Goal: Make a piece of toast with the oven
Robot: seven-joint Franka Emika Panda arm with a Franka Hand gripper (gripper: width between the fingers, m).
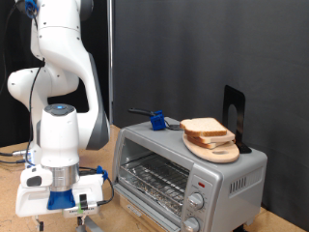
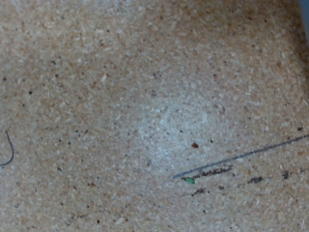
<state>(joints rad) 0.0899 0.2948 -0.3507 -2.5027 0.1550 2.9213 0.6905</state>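
The silver-grey toaster oven [image 1: 227, 174] stands at the exterior view's right, with its wire rack [image 1: 154, 177] showing in the front and two knobs [image 1: 196, 201] beside it. Pale bread slices [image 1: 204, 128] lie stacked on a round wooden board [image 1: 217, 150] on top of the oven. My gripper [image 1: 75, 201] hangs at the exterior view's bottom left, pointing down at the table, close to the oven but apart from the bread. Its fingertips are cut off by the frame edge. The wrist view shows only the speckled tabletop [image 2: 145, 106], with no fingers and no object between them.
A blue object with a dark handle [image 1: 154, 120] sits on the oven's top at its far left corner. A black stand [image 1: 235, 116] rises behind the board. A thin dark line [image 2: 246, 155] and a small green speck [image 2: 190, 179] lie on the tabletop.
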